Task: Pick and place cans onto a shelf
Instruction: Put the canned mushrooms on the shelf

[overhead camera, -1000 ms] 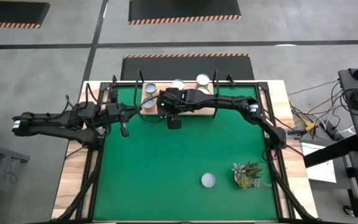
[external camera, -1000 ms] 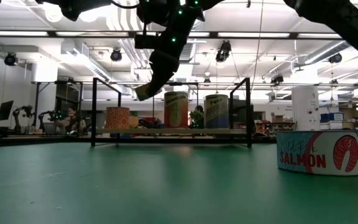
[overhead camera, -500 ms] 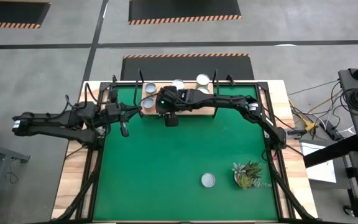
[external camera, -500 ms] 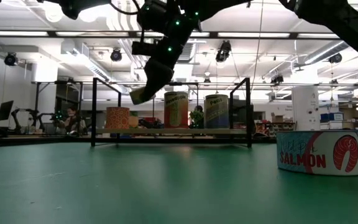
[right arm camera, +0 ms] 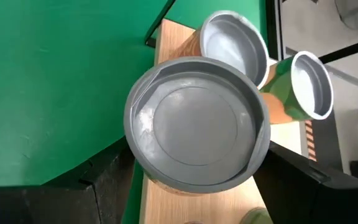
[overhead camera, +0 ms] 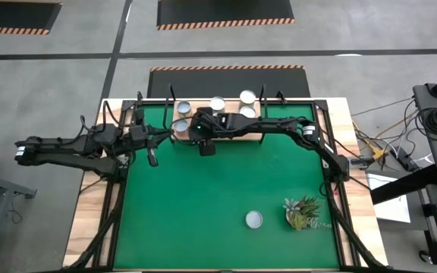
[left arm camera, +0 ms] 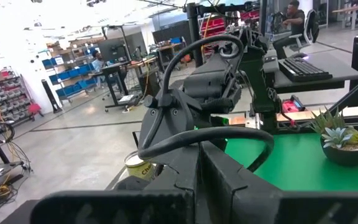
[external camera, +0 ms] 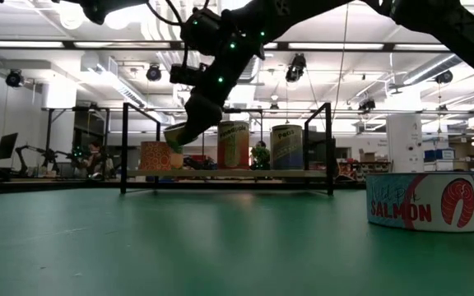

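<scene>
My right gripper reaches over the far side of the green mat and is part open around a can with a silver top and tan side, just above the left part of the light-wood shelf. The held can also shows in the low view. Several cans stand upright on the shelf board. A low salmon can stands on the mat near the front; it shows in the high view too. My left gripper waits, shut and empty, at the mat's left edge. My right gripper pinches the can by two opposite sides just under its top rim, one finger on each side. The fingers come slanting down from above and lie along the can's height. The can is tilted and lifted clear of the shelf.
A small leafy plant in a pot stands on the mat at the near right. Black bracket posts rise at the shelf's ends. The green mat lies between the shelf and the salmon can.
My right gripper has carried the can toward the table's left edge and a little down, closer to the shelf's left part. The can has stayed tilted in the part-open fingers.
</scene>
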Tool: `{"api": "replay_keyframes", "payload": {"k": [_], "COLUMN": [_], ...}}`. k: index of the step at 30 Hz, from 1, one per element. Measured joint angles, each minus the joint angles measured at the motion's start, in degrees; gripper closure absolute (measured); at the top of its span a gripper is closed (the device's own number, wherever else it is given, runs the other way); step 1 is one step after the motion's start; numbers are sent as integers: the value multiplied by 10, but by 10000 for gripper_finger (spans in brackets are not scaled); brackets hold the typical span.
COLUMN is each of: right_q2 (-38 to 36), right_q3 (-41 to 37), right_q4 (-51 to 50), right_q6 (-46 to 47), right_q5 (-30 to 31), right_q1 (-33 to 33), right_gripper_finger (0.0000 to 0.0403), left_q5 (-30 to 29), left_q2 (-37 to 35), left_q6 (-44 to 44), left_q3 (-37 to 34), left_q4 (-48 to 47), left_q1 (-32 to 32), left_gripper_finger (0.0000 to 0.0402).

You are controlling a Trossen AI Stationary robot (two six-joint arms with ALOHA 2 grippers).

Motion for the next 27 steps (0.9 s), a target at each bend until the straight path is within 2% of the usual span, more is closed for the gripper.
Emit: {"api": "replay_keyframes", "payload": {"k": [12,21,27], "right_q2": [0,0,0], "right_q3": [-51,-47,-47], "right_q4": [47,56,55], "right_q6": [-5,6,12], "right_q5": [6,5,6], "right_q1": [-9,-15,-20], "right_gripper_finger": [128,84,82], "left_q5": [0,0,0], "left_q2": [-1,0,0], "left_q6": [2,2,2], "left_q3": [1,1,1], "left_q4": [5,4,3], "left_q1": [0,0,0], "left_gripper_finger": [402,402,402]}}
